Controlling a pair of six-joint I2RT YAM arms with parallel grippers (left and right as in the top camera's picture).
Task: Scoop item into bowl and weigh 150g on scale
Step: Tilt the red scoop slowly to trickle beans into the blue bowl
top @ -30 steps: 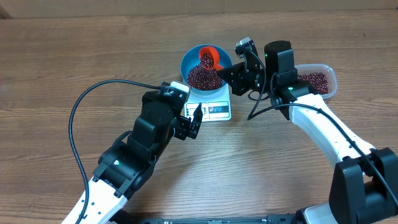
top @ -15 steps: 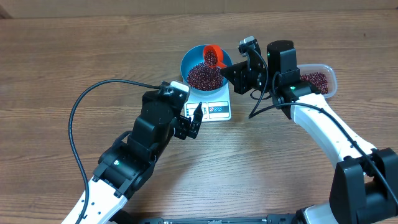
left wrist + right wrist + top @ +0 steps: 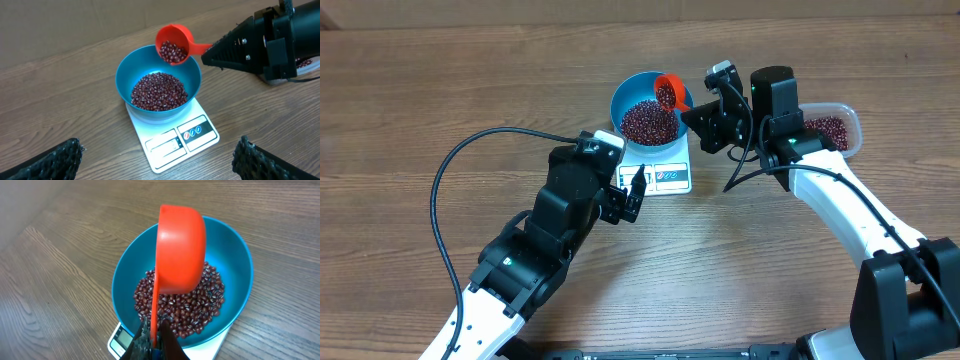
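Round blue bowl (image 3: 123,80) on the flat white scale (image 3: 202,120) is loaded with tiny maroon beans (image 3: 159,91); a glossy orange scoop (image 3: 170,34) is clamped by right jaws, left jaws released.

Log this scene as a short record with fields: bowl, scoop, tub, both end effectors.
bowl: blue, standing on the scale, beans heaped inside
scoop: orange, tilted above the bowl's rim, beans in it
right end effector: shut on the scoop's handle
left end effector: open, empty, near the scale
tub: clear, beans inside, apart from the scale
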